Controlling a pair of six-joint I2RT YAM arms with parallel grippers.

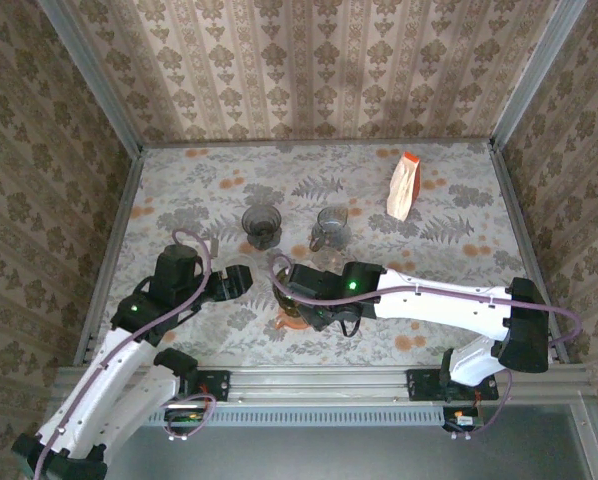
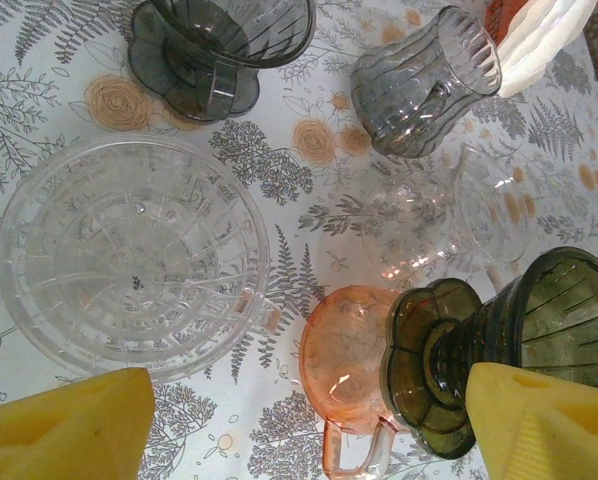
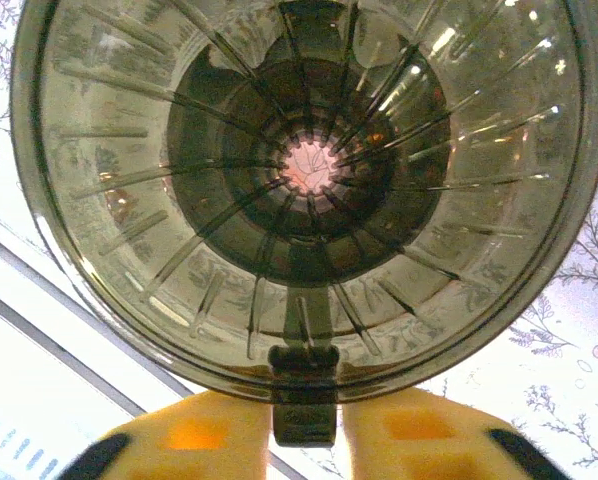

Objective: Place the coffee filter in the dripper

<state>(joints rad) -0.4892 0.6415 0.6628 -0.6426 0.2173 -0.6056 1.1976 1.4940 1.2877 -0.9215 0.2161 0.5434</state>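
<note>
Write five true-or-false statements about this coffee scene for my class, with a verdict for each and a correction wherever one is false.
1. The green dripper has no filter in it. True.
2. The filter pack lies at the near edge of the table, beside the arm bases. False: it lies at the far right of the table.
3. The left gripper has its jaws wide open and holds nothing. True.
4. The green dripper sits on a blue mug. False: it sits on an orange cup.
5. The green dripper's handle is between the jaws of the right gripper. True.
</note>
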